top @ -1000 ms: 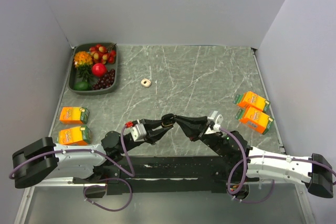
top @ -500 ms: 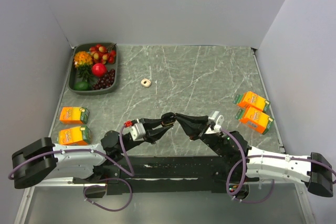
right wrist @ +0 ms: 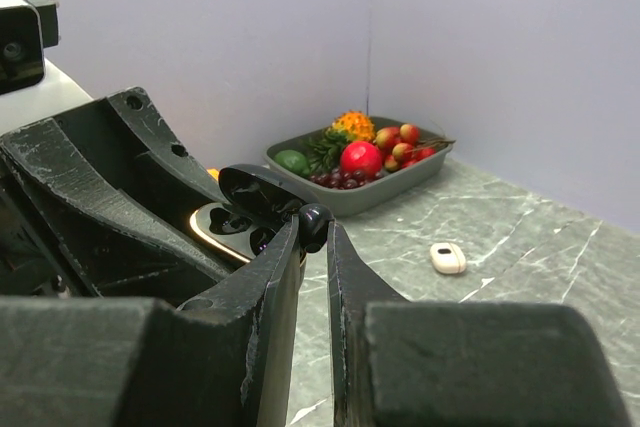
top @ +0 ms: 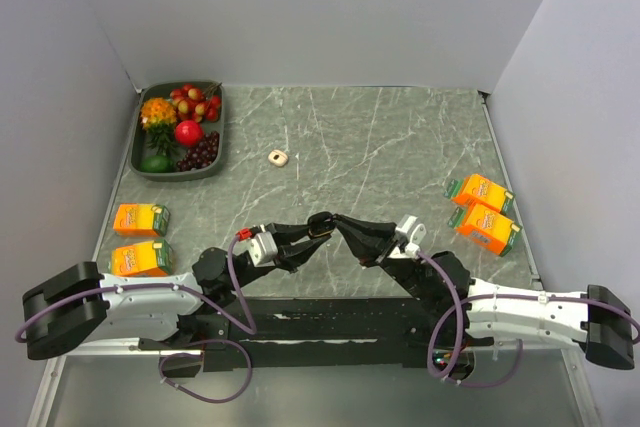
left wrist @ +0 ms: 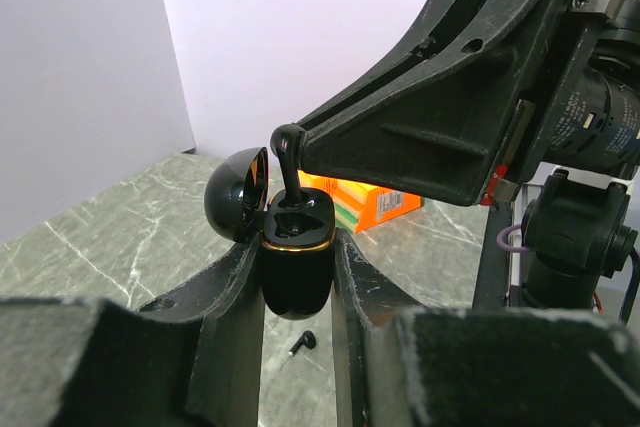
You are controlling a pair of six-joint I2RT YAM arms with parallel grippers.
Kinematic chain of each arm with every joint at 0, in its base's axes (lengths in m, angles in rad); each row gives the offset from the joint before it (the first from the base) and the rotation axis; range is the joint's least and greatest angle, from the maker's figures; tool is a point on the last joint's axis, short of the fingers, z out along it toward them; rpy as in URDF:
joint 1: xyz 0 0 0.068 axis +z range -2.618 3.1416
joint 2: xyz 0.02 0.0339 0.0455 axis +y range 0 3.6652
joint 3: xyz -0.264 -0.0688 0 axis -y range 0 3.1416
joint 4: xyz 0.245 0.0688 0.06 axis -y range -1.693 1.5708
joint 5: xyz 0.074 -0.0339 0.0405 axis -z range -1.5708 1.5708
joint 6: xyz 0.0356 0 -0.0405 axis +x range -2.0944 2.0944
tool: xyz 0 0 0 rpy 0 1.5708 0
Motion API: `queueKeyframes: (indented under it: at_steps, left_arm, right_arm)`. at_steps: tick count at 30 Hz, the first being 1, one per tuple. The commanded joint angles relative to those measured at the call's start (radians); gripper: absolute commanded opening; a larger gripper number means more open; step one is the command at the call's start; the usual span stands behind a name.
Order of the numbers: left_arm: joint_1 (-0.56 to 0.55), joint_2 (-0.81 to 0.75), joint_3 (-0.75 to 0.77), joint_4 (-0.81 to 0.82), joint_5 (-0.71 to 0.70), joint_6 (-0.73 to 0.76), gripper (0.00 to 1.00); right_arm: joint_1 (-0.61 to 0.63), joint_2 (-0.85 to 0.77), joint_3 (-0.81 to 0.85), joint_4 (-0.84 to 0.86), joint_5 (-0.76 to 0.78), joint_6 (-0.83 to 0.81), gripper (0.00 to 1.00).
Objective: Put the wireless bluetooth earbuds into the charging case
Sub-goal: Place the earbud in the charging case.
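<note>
My left gripper [left wrist: 297, 277] is shut on the glossy black charging case [left wrist: 296, 262], held upright above the table with its lid [left wrist: 238, 192] open to the left. My right gripper [right wrist: 313, 232] is shut on one black earbud [right wrist: 314, 220], whose stem points down into the case's open top [left wrist: 290, 162]. The second earbud [left wrist: 305, 341] lies on the table under the case. In the top view both grippers meet at the case [top: 320, 226] near the front middle of the table.
A grey tray of fruit [top: 147, 169] stands at the back left. A beige ring-shaped object [top: 277, 158] lies mid-table. Two orange cartons [top: 140, 219] sit at the left and two more orange cartons [top: 483, 212] at the right.
Both grippers have stayed together at the case; the right arm has shifted very slightly. The earbud remains at the case's opening.
</note>
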Motion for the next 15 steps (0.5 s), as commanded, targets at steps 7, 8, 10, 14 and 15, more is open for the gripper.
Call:
queueKeyframes:
  at_steps: [7, 8, 10, 14, 15]
  left_arm:
    - [-0.004, -0.016, 0.055, 0.52, 0.006, -0.012, 0.01]
    - [-0.004, -0.016, 0.055, 0.52, 0.006, -0.009, 0.01]
    - [-0.002, -0.016, 0.056, 0.516, 0.005, -0.008, 0.01]
    - [-0.002, -0.013, 0.061, 0.514, 0.008, -0.006, 0.01]
    - [-0.002, -0.011, 0.061, 0.513, 0.008, -0.008, 0.01]
  right_arm:
    - [0.057, 0.026, -0.009, -0.058, 0.002, -0.035, 0.0]
    - [0.06, 0.026, -0.008, -0.063, 0.002, -0.037, 0.0]
    - [0.069, 0.03, -0.008, -0.069, 0.005, -0.041, 0.0]
    - [0.081, 0.035, -0.006, -0.084, 0.009, -0.041, 0.0]
    - [0.081, 0.035, -0.005, -0.086, 0.009, -0.041, 0.0]
